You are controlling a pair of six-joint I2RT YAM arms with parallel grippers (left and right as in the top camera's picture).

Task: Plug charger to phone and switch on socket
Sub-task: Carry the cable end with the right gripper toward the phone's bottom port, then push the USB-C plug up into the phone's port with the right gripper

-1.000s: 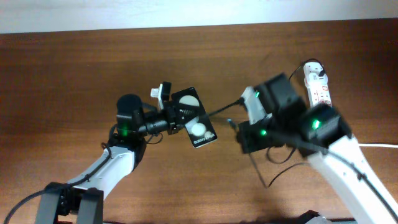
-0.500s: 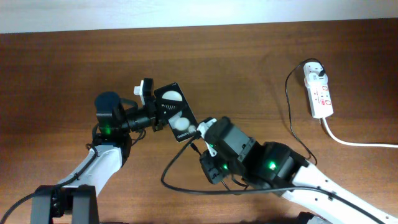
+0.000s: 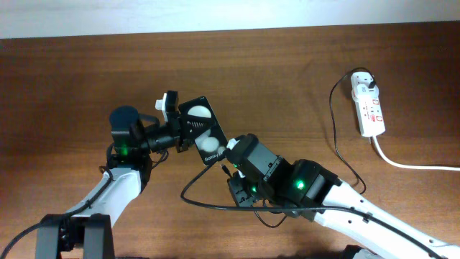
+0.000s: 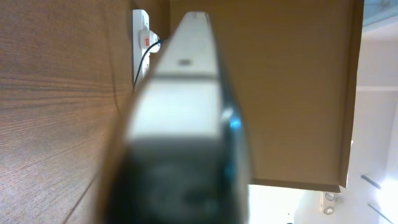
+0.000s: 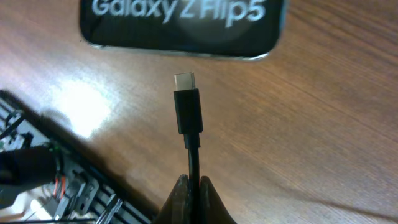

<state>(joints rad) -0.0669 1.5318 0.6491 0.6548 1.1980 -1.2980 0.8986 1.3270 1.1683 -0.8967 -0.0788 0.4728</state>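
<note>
Silver-tipped charger plug point(image 5: 186, 106) nearer black phone point(image 5: 180, 28)

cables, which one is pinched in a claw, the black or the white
The thin black charger cable, pinched by the right claw just behind its plug tip. The thick white cord lies free by the power strip.

Open wood of the table point(image 3: 287, 65) spans the far side. A bare strip separates the charger point(image 5: 188, 112) tip from the phone point(image 5: 180, 25). Obstacles: charger slack looped near centre, and the socket point(image 3: 368, 108) with its white cord point(image 3: 410, 164) at far right.
</note>
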